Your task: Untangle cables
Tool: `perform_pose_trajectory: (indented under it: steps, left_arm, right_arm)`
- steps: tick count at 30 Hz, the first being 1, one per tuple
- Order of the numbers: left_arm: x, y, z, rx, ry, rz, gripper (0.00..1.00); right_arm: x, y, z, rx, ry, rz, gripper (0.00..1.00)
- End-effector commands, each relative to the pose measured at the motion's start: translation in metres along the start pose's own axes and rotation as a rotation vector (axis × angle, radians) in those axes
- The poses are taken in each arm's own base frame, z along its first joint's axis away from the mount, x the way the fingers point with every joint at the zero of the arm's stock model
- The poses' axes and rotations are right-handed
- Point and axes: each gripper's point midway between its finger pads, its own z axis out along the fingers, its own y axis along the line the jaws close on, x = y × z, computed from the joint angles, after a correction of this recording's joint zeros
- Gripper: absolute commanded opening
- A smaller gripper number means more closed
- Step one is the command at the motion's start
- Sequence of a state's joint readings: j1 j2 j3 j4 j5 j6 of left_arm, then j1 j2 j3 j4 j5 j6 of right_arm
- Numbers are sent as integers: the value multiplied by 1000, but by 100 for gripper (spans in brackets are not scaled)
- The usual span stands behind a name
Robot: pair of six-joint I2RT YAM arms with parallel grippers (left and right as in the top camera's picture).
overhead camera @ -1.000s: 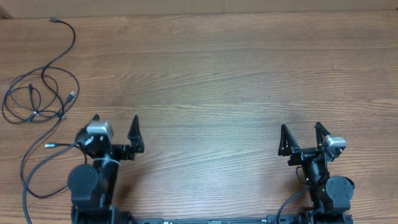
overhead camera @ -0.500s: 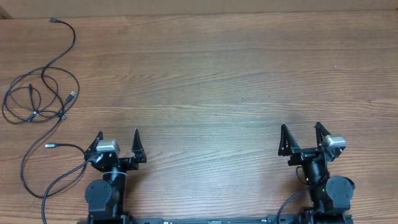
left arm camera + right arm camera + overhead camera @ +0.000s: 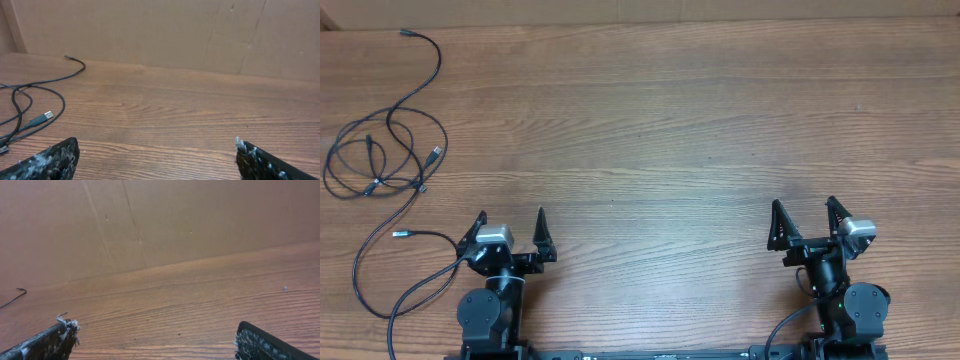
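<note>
A: Left gripper (image 3: 510,215) wide open, empty. Right gripper (image 3: 804,205) same.
B: Cables (image 3: 377,182)?
A: Loose overlapping loops on tabletop (image 3: 650,120), ahead & left of left gripper, well apart from right.
B: Risk?
A: Prob. pinching two strands at a crossing; a pull then tightens the knot or drags the whole lot.

**Left arm lowers and squares up**

The left gripper (image 3: 510,214) sits lower over the table (image 3: 670,120) than a second ago. Then its wrist was twisted toward its own left, with the fingertips about level. Now it points straight forward and the fingertips (image 3: 540,214) still stand level. The arm joint behind it has moved to its right. Nearly all of this comes in the first half second.
</note>
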State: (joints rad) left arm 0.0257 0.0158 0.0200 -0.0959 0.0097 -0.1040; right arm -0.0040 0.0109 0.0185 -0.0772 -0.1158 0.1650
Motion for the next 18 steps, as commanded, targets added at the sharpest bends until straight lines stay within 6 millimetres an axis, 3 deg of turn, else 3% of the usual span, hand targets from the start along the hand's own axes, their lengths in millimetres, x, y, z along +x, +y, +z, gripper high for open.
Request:
perform_pose_trajectory:
  steps: [1, 18]
  left_arm:
    - [0, 1, 0, -6, -9, 15, 100]
    - [0, 1, 0, -6, -10, 15, 99]
  right_arm:
    - [2, 1, 0, -5, -1, 10, 100]
    - [2, 1, 0, -5, -1, 10, 100]
